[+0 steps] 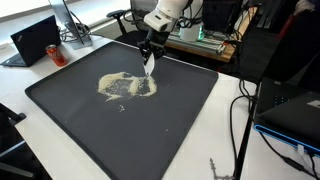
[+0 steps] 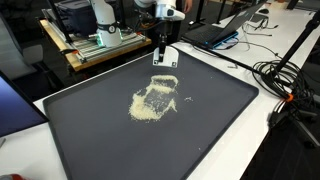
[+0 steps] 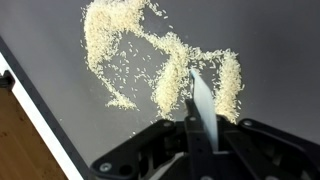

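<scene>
Both exterior views show the gripper [image 1: 149, 57] poised at the far edge of the rice [image 1: 125, 87] scattered mid-way across the black tray [image 1: 60, 115], and the wrist view makes plain that its jaws are clamped on a thin white card [image 3: 203, 100]. There the card's tip lies over a band of grains, and a wooden surface [image 3: 20, 150] shows beyond the tray's rim.

The arm reaches down, its claw [image 1: 149, 56] pointing downward, jaws clamped tight.
</scene>
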